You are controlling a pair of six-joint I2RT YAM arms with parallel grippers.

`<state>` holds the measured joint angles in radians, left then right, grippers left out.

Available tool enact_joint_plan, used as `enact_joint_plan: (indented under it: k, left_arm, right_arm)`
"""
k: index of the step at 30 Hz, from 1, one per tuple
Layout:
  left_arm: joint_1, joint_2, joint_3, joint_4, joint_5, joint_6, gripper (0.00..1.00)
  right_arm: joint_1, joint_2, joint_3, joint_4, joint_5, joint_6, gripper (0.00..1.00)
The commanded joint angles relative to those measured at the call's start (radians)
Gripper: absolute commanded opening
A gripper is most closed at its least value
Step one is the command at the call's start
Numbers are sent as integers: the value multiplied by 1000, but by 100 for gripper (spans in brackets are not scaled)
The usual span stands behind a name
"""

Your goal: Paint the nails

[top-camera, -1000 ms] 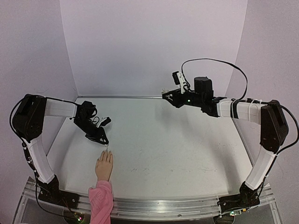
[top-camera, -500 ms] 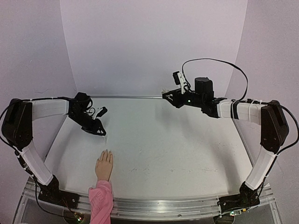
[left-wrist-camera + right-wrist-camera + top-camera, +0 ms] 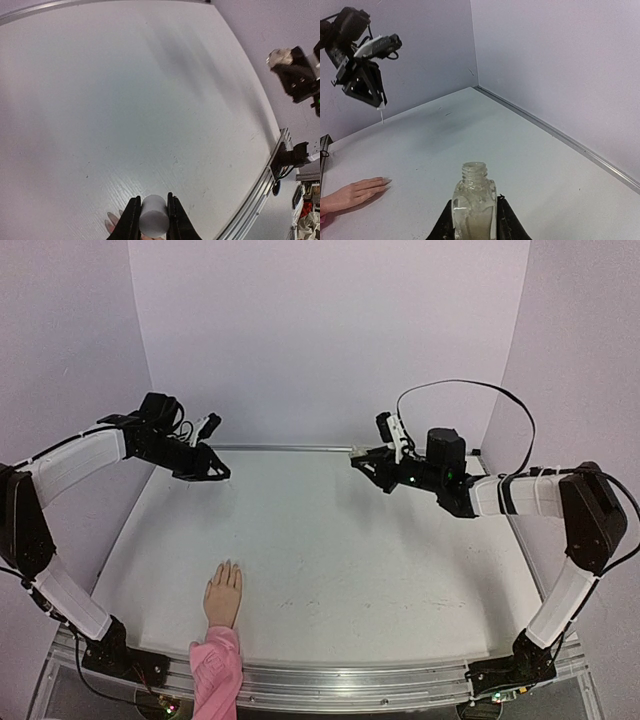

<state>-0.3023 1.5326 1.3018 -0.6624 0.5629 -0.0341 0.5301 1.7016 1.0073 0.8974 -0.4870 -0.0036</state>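
Left claw [image 3: 222,476] higher over white table [image 3: 380,560]

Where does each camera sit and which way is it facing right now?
Top external: above and behind the bases, looking down on the table; both arms show.
Left wrist: high, facing down; its fingers grip a white cap.
Right wrist: faces across at the left gripper; its fingers grip an open bottle.
Shared: all three show the mannequin hand.
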Motion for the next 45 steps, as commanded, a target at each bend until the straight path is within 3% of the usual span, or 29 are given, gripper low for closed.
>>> enact_joint_plan:
  k: [1, 7, 14, 17, 25, 45]
  left_arm:
    - [-2, -36, 118, 32, 132, -155, 0]
    - [-44, -80, 189, 45, 198, -225, 0]
    - [-198, -145, 210, 120, 116, -270, 0]
    - [-213, -175, 188, 167, 87, -313, 0]
    - [-290, -234, 110, 249, 30, -331, 0]
    - [-435, -198, 106, 260, -109, -279, 0]
  right_arm:
    - [23, -36, -62, 280, -26, 51, 0]
    - [103, -18, -64, 348, -15, -4, 0]
    - [230, -16, -4, 254, -2, -109, 0]
    - [268, -13, -9, 247, 2, -151, 0]
    - [301, 2, 1, 259, -15, -196, 0]
    - [332, -32, -13, 314, 30, -181, 0]
